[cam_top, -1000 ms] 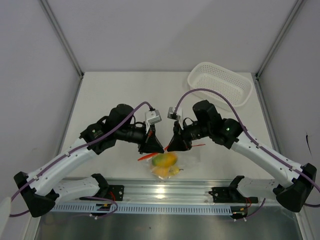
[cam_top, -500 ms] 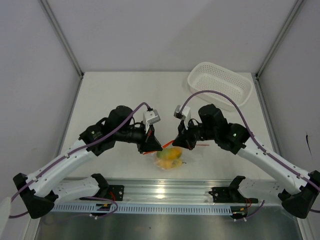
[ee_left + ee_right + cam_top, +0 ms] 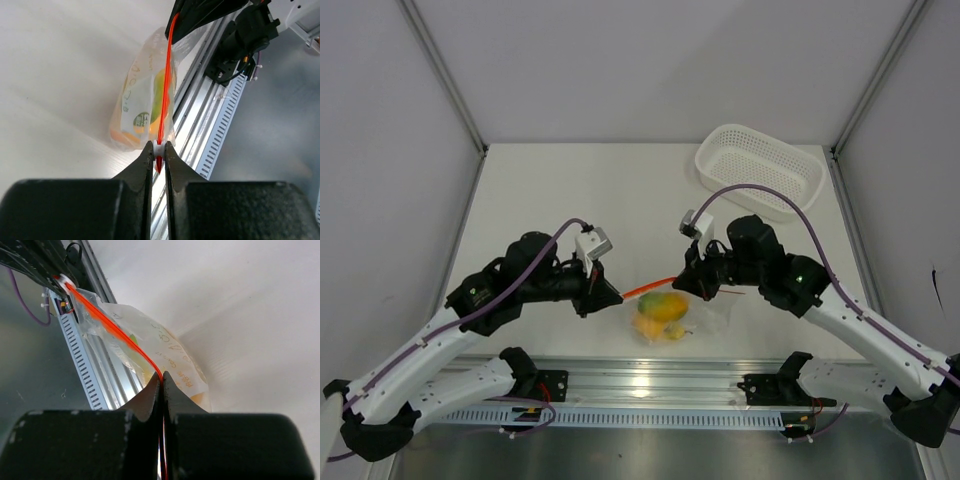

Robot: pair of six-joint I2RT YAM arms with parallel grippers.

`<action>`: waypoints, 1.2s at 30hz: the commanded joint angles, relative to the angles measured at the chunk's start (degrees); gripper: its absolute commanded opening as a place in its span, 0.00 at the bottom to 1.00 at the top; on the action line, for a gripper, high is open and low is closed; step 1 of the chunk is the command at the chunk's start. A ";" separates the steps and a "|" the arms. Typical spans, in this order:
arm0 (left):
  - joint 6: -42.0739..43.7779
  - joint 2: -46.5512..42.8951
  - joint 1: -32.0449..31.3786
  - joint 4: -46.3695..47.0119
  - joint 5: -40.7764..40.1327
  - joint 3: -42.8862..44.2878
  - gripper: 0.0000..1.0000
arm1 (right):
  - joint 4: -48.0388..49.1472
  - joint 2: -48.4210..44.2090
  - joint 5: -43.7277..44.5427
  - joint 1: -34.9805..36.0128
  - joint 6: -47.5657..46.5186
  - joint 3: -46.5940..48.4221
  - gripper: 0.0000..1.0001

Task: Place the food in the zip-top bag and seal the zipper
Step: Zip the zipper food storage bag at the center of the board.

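Change: your left gripper (image 3: 608,297) has drawn back to the left since a second ago, when both grippers sat close together over the bag. The zipper (image 3: 650,288) now runs taut between them.
Left gripper: fingers nipped on the zipper's near end, with a bit of white at the pinch.
Right gripper (image 3: 688,284): fingers pressed together partway along the zipper.
Zip-top bag (image 3: 705,315): one, under the strip, its lower end hanging clear of the table (image 3: 570,190).
Food (image 3: 660,308): inside the bag.
Basket (image 3: 760,165): one, at the far right corner, well apart.
Hard to see: the orange-yellow and green shapes merge, so you cannot count the pieces. You also cannot tell whether the zipper is sealed.
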 commanded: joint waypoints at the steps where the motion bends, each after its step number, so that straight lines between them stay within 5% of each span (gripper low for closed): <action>1: -3.03 -2.55 0.03 -3.68 -4.58 -0.53 0.12 | 0.77 -1.18 5.43 -0.93 1.14 -0.38 0.00; 5: -3.73 -3.70 0.03 -4.92 -6.52 -0.26 0.21 | 4.79 -1.62 3.94 -0.84 3.51 -2.22 0.00; 12: -4.35 -5.72 0.03 -2.64 -9.23 -0.53 0.80 | 7.27 2.77 1.30 -0.84 4.48 -0.21 0.00; 13: -4.52 -6.59 0.03 -2.63 -10.90 -0.44 0.99 | 7.27 3.39 1.38 -0.93 4.57 0.32 0.00; 20: -4.26 -10.90 0.03 -2.72 -23.39 0.97 0.99 | 7.00 10.85 2.53 -4.95 5.27 6.82 0.00; 36: -10.59 -12.31 0.03 6.77 -19.78 -10.10 0.99 | 10.18 38.18 -7.58 -20.79 0.36 24.92 0.00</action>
